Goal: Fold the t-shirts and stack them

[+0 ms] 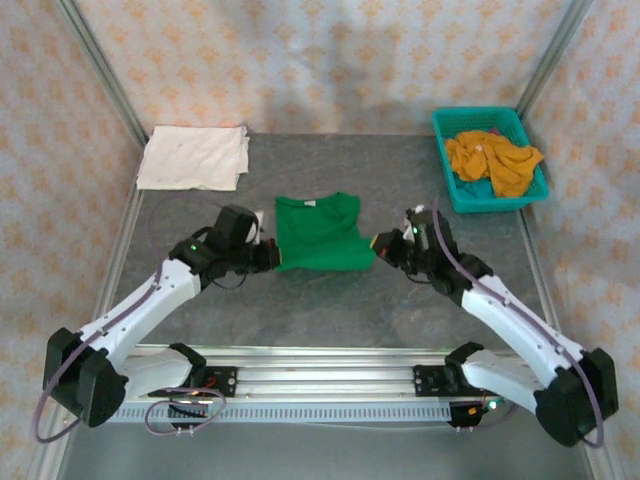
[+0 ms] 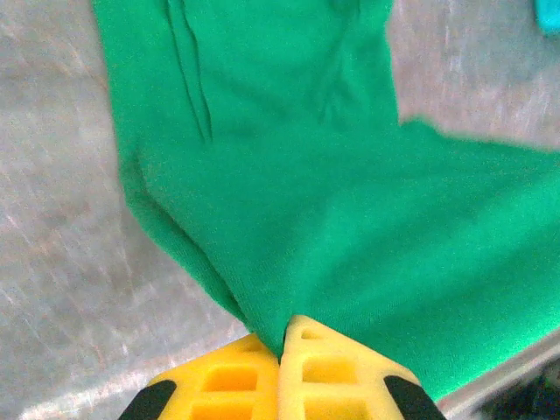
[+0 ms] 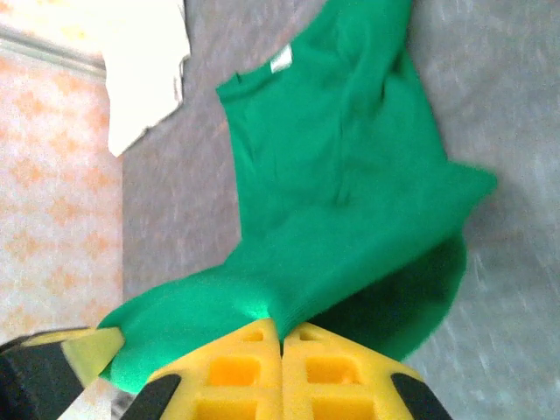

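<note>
The green t-shirt [image 1: 318, 232] is laid at the middle of the table [image 1: 330, 310]. Its near edge is clamped at either end by the left gripper [image 1: 272, 258] and right gripper [image 1: 378, 243]. Both arms are stretched forward and angled inward.

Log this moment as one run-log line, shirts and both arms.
green t-shirt: mid-table, near corners gripped | left gripper: jaws shut on it | right gripper: jaws shut on it | cream-white t-shirt: far left | mustard-orange t-shirts: in basket

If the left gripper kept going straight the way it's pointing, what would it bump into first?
The green shirt. The left gripper is shut on its edge, so going on would probably just push into more of that cloth. What lies past it is hard to judge.
</note>
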Tool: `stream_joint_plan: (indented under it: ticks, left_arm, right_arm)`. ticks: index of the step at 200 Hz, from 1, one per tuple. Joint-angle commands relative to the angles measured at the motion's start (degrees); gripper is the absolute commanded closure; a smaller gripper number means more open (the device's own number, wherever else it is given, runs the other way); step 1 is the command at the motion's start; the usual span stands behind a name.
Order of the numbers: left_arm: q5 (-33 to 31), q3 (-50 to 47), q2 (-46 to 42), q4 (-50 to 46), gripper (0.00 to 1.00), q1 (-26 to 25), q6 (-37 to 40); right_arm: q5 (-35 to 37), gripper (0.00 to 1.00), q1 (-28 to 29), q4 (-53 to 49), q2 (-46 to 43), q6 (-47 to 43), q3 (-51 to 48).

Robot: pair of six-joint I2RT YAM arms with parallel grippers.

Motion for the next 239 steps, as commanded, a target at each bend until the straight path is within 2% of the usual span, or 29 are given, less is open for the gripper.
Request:
stream_joint_plan:
  ticks: [1,23,45,87,103,156,189,215,227,239]
  left_arm:
    - [-0.41,4.26,4.10,0.31,1.00,4.31,0.59]
    - [-0.47,9.28,11.17,0.49,1.00,5.63,4.55]
    - [3.02,11.80,16.54,2.71,1.00,5.88,4.77]
    - [0.20,12.87,17.04,3.70,1.00,5.88,5.23]
    - [-2.51,14.42,17.82,2.37,1.00,6.14,5.53]
    - [-3.08,18.28,21.25,3.33,1.00,8.91,5.75]
    - [-2.74,23.09,27.13,3.43,1.00,10.48,7.31]
    - [-2.43,27.91,33.32,5.01,1.00,12.39,7.60]
    - [-2.52,31.59,37.43,5.54,0.76,12.98,8.80]
    - [-4.08,36.51,42.07,4.96,0.62,13.50,10.13]
  right_arm:
    - [5.57,1.00,-1.88,-1.48,6.68,-4.69,5.65]
    - [3.94,1.00,-3.54,-0.66,15.36,-6.21,10.68]
    - [1.48,1.00,-3.91,3.54,19.85,-6.02,12.79]
    - [-2.98,1.00,-3.95,6.91,26.02,-4.81,16.52]
    - [-2.98,1.00,-3.98,6.62,27.72,-4.82,17.87]
    - [-0.54,1.00,-5.18,7.58,31.16,-4.34,21.01]
    - [-2.24,1.00,-5.66,6.93,36.42,-4.54,26.30]
    - [-0.79,1.00,-6.55,7.21,41.59,-4.55,30.88]
    - [-0.78,1.00,-7.48,7.46,44.54,-4.18,33.64]
    - [-0.28,0.99,-8.54,7.92,48.14,-4.01,36.84]
